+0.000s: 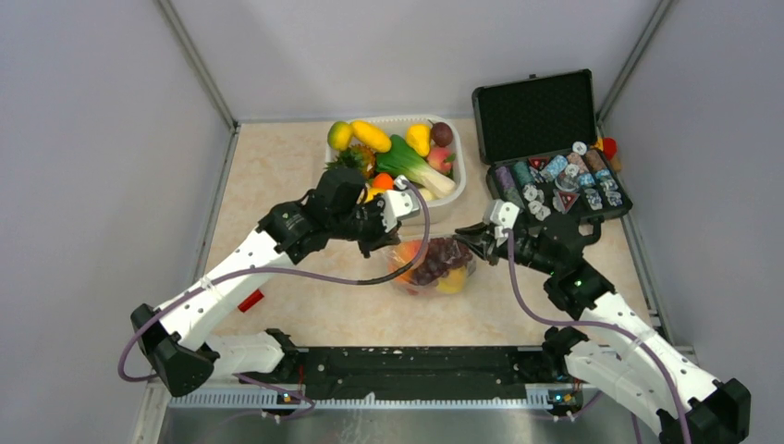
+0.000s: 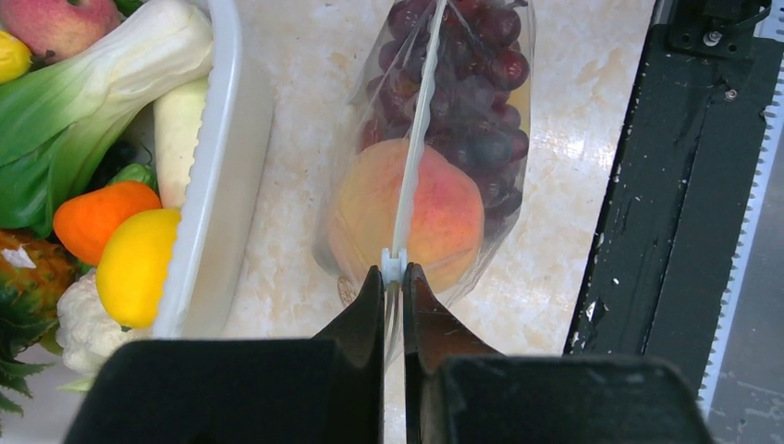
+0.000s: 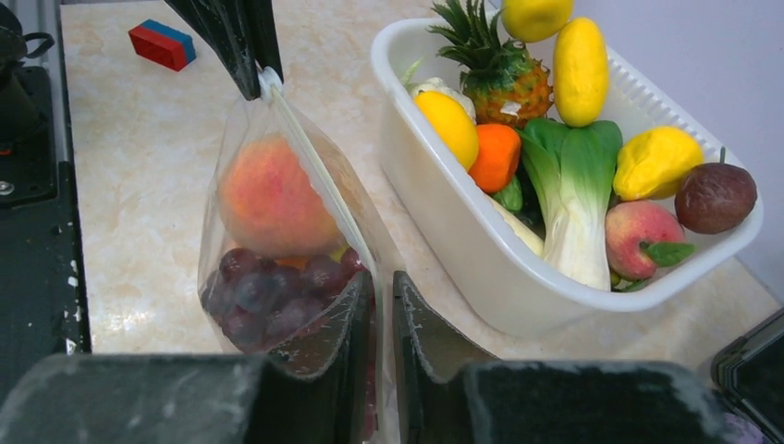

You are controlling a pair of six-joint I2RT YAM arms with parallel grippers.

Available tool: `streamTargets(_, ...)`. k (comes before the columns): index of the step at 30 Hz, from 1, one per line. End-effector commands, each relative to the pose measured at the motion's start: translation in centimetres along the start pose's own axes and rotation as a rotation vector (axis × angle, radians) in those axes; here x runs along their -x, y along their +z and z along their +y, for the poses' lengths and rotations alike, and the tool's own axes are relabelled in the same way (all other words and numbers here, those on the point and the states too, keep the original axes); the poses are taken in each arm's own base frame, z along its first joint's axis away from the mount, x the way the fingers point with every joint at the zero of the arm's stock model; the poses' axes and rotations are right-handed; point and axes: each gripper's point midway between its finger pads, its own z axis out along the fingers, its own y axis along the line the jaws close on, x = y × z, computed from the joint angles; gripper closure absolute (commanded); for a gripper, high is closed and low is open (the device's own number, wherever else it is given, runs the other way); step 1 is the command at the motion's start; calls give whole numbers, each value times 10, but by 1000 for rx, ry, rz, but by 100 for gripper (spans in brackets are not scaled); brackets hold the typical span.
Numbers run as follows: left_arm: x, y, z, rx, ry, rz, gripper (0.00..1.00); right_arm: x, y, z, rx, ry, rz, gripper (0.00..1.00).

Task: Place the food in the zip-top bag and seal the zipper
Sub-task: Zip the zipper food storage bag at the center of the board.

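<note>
Near left on tabletop: small red-and-blue block (image 1: 251,301). At mid-table, strung between both grippers: zip-top bag (image 1: 433,266), clear, crinkled, bulging. Inside: peach (image 2: 407,217) at left end, dark purple grapes (image 2: 471,92) at right end. Along top edge: zipper (image 2: 416,129), thin white strip, straight and taut. Left gripper (image 2: 393,289) clamped narrow on zipper's left end, at white slider tab. Right gripper (image 3: 381,287) slightly open at zipper's right end. Just beyond bag: white tub (image 3: 444,240) of toy produce. Far right: open black case (image 1: 545,120).

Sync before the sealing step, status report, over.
Left gripper shut on zipper end. Right gripper slightly open at far end of zip-top bag. Peach, grapes inside. White tub alongside, nothing blocking.
</note>
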Motion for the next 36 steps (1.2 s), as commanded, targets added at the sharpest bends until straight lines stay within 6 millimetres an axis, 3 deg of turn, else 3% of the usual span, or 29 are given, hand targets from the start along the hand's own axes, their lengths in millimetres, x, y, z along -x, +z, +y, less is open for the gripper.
streamTargets(1,19,-6,-2,-23,-1,-66,100,38,1,2,45,-24,-102,71)
streamTargets(3,27,-4,-4,-49,-4,-81,100,43,3,6,83,-18,-98,55)
streamTargets(5,34,-1,-7,-80,-5,-95,100,47,4,8,105,-26,-97,48)
streamTargets(12,64,2,-18,-166,13,-182,100,57,13,11,173,-30,-92,45)
streamTargets(21,65,14,-20,-195,-8,-169,100,45,34,30,232,-38,-42,45)
streamTargets(24,62,14,-20,-191,-10,-162,100,42,37,33,247,-40,-41,51)
streamTargets(28,63,11,-21,-185,-6,-169,100,37,41,33,245,-30,-39,66)
streamTargets(33,61,10,-19,-169,-1,-164,100,36,44,32,247,-32,-45,98)
streamTargets(36,55,11,-16,-151,-1,-144,100,33,44,27,210,-35,-42,100)
